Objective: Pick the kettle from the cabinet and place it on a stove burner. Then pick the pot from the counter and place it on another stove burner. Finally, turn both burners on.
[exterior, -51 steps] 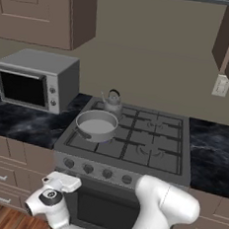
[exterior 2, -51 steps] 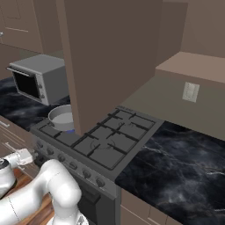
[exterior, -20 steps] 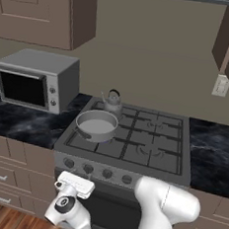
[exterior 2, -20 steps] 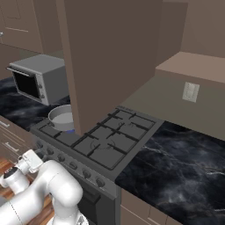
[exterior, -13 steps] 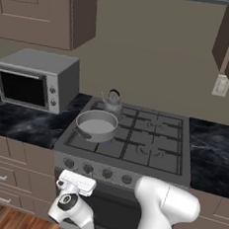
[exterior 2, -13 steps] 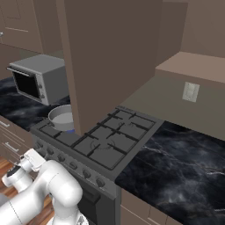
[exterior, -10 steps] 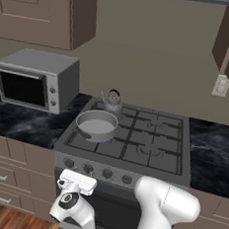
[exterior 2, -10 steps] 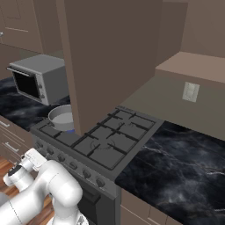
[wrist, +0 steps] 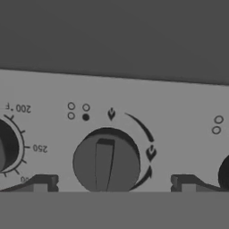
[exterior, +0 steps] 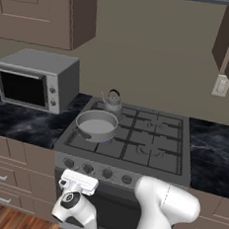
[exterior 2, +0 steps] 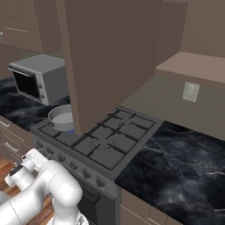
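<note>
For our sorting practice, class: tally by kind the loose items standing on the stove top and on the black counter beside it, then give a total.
kettle: 1
pot: 1
microwave oven: 1
Total: 3

One kettle [exterior: 112,101] and one pot [exterior: 96,125] sit on one range [exterior: 132,160], beside one microwave [exterior: 36,79]. The range front carries four knobs [exterior: 107,174] in the left base view. One wall outlet [exterior: 221,85] shows, and one pincer [wrist: 112,182] with two tips.
</note>
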{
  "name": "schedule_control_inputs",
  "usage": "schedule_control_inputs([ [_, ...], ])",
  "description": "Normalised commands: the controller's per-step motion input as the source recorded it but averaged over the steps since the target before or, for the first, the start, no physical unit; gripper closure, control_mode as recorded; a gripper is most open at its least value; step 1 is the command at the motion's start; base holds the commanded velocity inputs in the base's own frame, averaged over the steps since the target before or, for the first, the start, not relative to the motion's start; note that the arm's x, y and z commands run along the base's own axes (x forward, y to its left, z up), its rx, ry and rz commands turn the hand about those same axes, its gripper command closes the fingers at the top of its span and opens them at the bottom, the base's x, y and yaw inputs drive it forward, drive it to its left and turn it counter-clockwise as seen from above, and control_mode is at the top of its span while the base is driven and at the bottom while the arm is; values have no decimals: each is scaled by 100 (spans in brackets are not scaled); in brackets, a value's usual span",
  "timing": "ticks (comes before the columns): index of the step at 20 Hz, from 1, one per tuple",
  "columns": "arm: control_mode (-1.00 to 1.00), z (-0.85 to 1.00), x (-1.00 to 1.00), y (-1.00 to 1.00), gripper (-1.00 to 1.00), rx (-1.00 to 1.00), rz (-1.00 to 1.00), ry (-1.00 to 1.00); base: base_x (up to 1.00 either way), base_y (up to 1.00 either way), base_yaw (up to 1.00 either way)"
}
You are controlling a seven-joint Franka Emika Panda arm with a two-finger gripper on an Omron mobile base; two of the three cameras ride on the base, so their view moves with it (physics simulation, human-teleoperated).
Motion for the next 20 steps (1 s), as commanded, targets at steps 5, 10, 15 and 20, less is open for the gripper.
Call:
schedule_control_inputs([
  [5,-100,-1,6,-4,-100,1,0,-2,0,0,0],
  [10,-100,0,0,-13,-100,1,0,-5,0,0,0],
  [15,-100,-2,4,-7,-100,1,0,-2,0,0,0],
  [20,-100,0,17,0,-100,2,2,-1,0,0,0],
])
